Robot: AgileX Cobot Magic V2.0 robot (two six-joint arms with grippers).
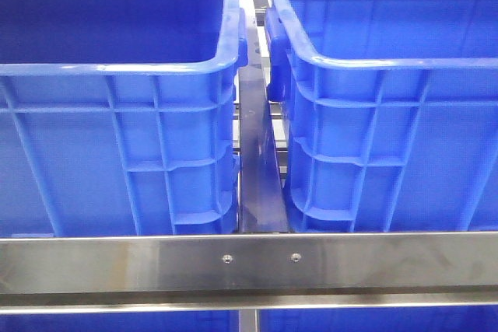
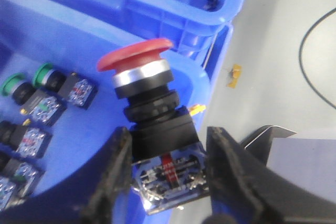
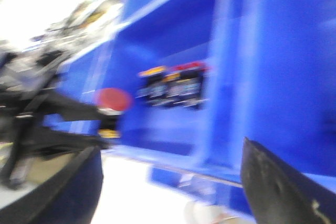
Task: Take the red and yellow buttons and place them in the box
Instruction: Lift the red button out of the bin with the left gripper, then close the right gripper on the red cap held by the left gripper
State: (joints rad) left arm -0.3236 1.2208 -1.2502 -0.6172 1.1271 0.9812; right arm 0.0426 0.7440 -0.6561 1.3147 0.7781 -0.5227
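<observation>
Red button [image 2: 137, 59] clamped by its black body in the left gripper [image 2: 167, 177], above a blue crate [image 2: 79, 129].
Front view: two blue crates, left [image 1: 117, 114] and right [image 1: 389, 114], behind a steel rail [image 1: 249, 262]; neither arm appears. Two green-capped buttons [image 2: 42, 74] lie in the crate, with more black switches, cut off, uncountable. Right gripper [image 3: 168, 182]: jaws spread, empty; its view is blurred, the yellow button indistinct. Grey floor, black cable [image 2: 315, 51].

Two blue crates [image 1: 117, 114] [image 1: 389, 114] sit side by side behind a steel rail [image 1: 249, 262].
</observation>
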